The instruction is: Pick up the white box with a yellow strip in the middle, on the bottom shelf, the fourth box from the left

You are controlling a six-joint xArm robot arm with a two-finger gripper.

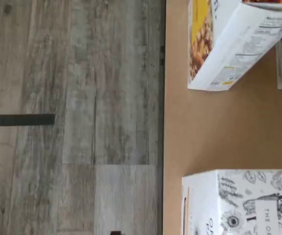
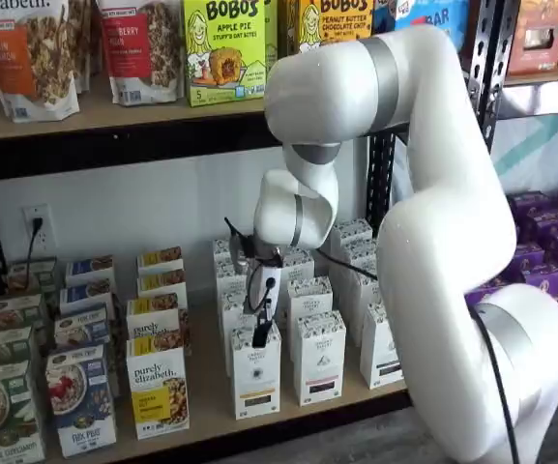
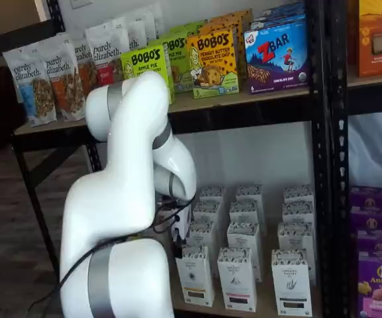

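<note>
The white box (image 2: 256, 375) stands at the front of the bottom shelf (image 2: 211, 418). It is a tall carton with a speckled top and a dull yellow band low on its front. It also shows in a shelf view (image 3: 195, 277). In the wrist view its speckled top (image 1: 250, 203) sits on the tan board (image 1: 214, 132). My gripper (image 2: 259, 336) hangs just above the box's top front edge, and it shows in both shelf views (image 3: 177, 250). Its black fingers look like one dark shape with no plain gap. Nothing is in them.
Like white cartons with a black band (image 2: 319, 360) stand beside and behind the box. A purely elizabeth box (image 2: 157, 389) stands on its other side and shows in the wrist view (image 1: 228, 44). Grey plank floor (image 1: 72, 117) lies beyond the shelf edge. My arm (image 2: 433, 193) fills the front.
</note>
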